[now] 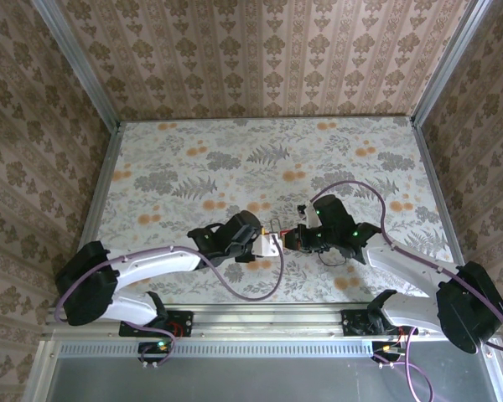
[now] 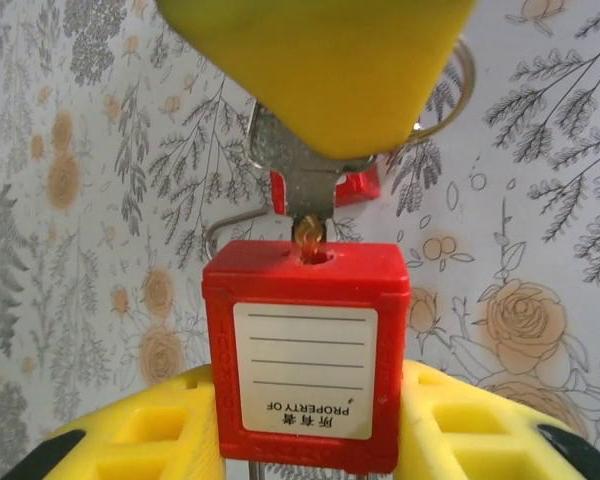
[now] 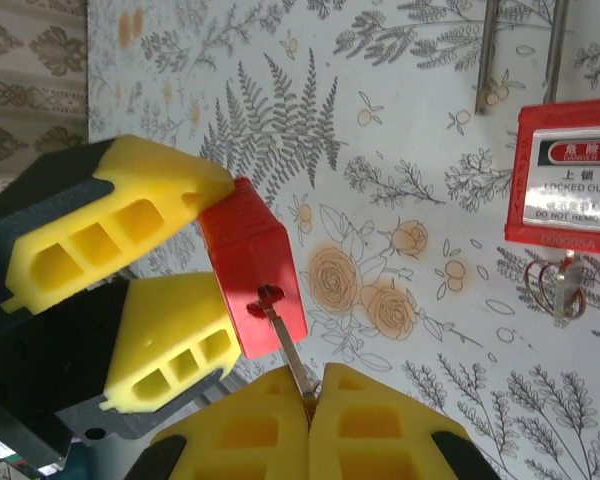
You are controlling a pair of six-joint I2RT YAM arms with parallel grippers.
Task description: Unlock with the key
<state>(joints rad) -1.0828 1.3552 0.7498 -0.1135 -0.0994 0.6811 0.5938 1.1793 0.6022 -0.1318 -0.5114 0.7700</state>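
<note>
Just toward 6 o'clock from the middle of the table [image 1: 235, 159], the two grippers meet tip to tip. The left arm reaches in from 8 o'clock, the right from 4 o'clock.

Left gripper [image 1: 264, 243]: yellow fingers [image 2: 140, 430] clenched on the sides of a red padlock [image 2: 305, 340], lifted off the floral surface. White label faces the left wrist camera. Keyhole face points toward 12 o'clock in that view, at the other arm.

Right gripper [image 3: 310, 400]: fingers [image 3: 380, 425] pinched flat on the key [image 3: 285, 345], the blade, part of the bow and the ring protruding. In its wrist view the blade runs toward 11 o'clock and meets the keyhole face of the padlock [image 3: 255, 250]. In the left wrist view the key [image 2: 300, 180] comes down from 12 o'clock with its tip in the mouth of the keyhole. Depth of insertion: cannot tell.

A second padlock [image 3: 570, 170] lies flat on the table at 2 o'clock in the right wrist view, well apart from both grippers, with a "LOCKED OUT" label and its shackle [image 3: 520, 50] toward 12 o'clock.
</note>
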